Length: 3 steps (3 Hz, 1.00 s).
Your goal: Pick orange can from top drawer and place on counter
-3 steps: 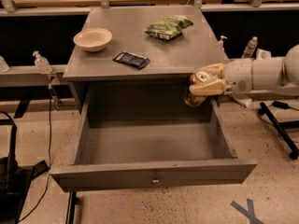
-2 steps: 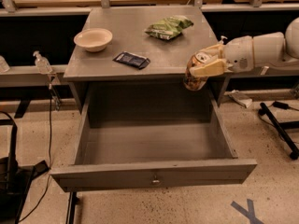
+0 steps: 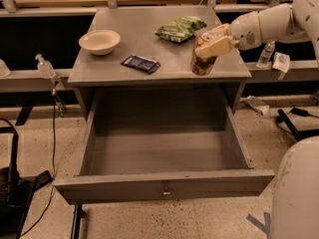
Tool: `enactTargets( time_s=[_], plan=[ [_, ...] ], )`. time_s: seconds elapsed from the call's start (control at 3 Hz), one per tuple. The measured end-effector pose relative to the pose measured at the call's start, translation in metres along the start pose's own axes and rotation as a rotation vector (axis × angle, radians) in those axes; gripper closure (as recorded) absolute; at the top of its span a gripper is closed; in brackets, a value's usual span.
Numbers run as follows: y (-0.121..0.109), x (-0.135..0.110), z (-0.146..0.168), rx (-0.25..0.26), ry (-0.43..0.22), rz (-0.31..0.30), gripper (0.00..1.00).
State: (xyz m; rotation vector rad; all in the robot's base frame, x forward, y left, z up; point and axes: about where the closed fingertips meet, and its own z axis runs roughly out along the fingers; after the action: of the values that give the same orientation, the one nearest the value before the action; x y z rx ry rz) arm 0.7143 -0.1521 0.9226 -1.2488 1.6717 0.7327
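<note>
The end effector (image 3: 211,41), a pair of cream-coloured fingers on the end of a white arm (image 3: 271,23) reaching in from the right, is pinching the orange can (image 3: 202,63), a small drink can with orange-brown patterned sides and a silver top. The fingers clasp the can's upper half from the side, which leaves its base free to meet a surface. The can is roughly upright, leaning slightly, over the front right part of the counter (image 3: 172,66), the flat grey matte top of the cabinet. I cannot tell whether its base is touching the counter or hanging just above it.

The top drawer (image 3: 119,189), a wide, deep grey rectangular drawer with a small metal keyhole (image 3: 166,193) in its front panel, stands pulled out below, and nothing shows inside it.

The spot under the can is bare. A dark blue flat packet (image 3: 140,62) lies to its left, a green crinkled snack bag (image 3: 179,28) just behind it and a cream round bowl (image 3: 99,41) well apart at the far left. The task looks nearly done: what remains is to set the can down and let go. Its nearness to the counter's front edge is the main risk if it tips on release.
</note>
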Motion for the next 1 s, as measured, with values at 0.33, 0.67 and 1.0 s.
enactTargets(
  time_s=[0.33,0.67,1.0],
  plan=[
    [-0.028,-0.022,-0.014,0.081,-0.003,0.033,1.0],
    [-0.065,-0.021,-0.025,0.229,0.067,0.155,0.78],
    [-0.086,0.002,-0.015,0.307,0.137,0.289,0.55]
  ],
)
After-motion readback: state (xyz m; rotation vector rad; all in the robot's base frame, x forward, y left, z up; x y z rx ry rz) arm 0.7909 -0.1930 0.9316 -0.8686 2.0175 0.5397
